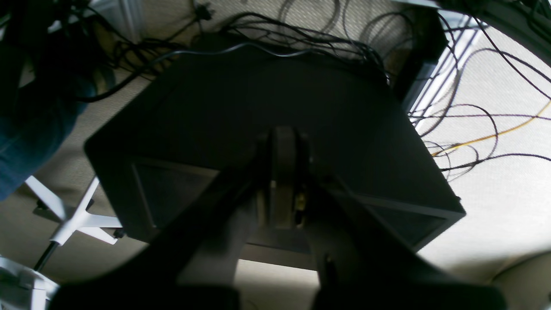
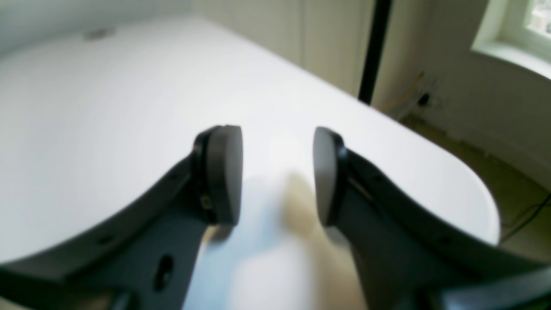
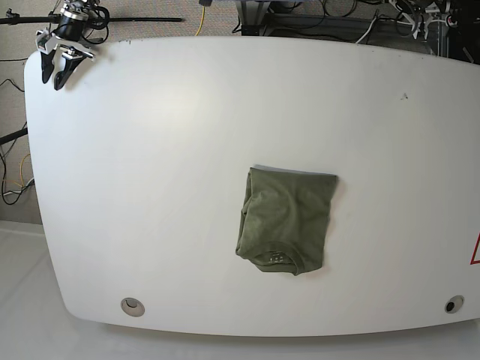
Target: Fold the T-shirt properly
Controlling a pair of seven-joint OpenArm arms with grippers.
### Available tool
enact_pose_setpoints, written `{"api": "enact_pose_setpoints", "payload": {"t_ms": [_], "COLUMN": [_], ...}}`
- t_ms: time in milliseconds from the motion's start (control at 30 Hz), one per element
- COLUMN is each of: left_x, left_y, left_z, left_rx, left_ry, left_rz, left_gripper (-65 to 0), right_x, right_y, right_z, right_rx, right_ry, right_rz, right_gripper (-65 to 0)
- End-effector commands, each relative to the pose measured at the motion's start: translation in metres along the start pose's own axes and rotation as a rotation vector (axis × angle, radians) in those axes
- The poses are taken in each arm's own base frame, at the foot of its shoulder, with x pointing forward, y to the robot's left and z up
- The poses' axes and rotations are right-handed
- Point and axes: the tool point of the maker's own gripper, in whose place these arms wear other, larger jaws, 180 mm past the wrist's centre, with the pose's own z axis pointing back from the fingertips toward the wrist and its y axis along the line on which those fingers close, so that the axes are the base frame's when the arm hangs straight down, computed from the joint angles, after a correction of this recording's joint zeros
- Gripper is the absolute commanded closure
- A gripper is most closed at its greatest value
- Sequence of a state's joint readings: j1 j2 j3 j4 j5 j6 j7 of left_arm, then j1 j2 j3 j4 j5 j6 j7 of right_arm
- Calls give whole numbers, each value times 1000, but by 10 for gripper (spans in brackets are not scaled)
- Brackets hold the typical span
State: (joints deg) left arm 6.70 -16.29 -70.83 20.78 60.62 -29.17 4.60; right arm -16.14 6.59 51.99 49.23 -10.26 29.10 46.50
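One shirt (image 3: 289,221), lower centre of the base frame, already folded to a compact packet on the white surface (image 3: 150,150). Soft, light, limp cotton, so it prob. sags if lifted by one point; better to pinch a folded edge or corner. Long axis runs near-to-far, neck label at the near end. Right claw (image 3: 60,67), upper left, pads apart, empty. Left claw (image 1: 282,172) off the surface, pads together, nothing held.
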Motion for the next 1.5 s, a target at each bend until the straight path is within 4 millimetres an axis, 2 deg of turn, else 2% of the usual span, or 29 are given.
{"api": "enact_pose_setpoints", "payload": {"t_ms": [0, 33, 67, 233, 400, 500, 700, 967, 1233, 1367, 1467], "left_x": [1, 1, 2, 3, 3, 3, 3, 3, 6, 15, 15], "left_y": [12, 12, 13, 14, 14, 14, 14, 14, 14, 12, 11], "left_z": [4, 4, 4, 4, 4, 4, 4, 4, 4, 4, 4], "left_rx": [22, 22, 23, 25, 25, 25, 25, 25, 24, 22, 21], "left_ry": [-5, -5, -6, -8, -8, -8, -9, -9, -13, -27, -26], "left_rz": [-3, -3, -2, -1, -1, -1, 1, 1, 1, 0, -5], "left_gripper": [0, 0, 0, 0, 0, 0, 0, 0, 0, 0, 0], "right_x": [-144, -136, -111, -50, -12, 6, 27, 54, 78, 80, 67], "right_y": [9, 6, 1, -9, -14, -21, -35, -76, -123, -140, -151], "right_z": [102, 97, 83, 48, 21, 12, 8, 10, 25, 39, 53], "right_rx": [48, 37, 7, -47, -72, -91, -137, -260, -401, -452, -481], "right_ry": [1119, 1099, 1033, 898, 845, 833, 805, 769, 750, 763, 807], "right_rz": [226, 238, 277, 381, 457, 501, 526, 515, 496, 477, 447], "right_gripper": [-209, -210, -210, -209, -209, -209, -209, -209, -209, -209, -209]}}
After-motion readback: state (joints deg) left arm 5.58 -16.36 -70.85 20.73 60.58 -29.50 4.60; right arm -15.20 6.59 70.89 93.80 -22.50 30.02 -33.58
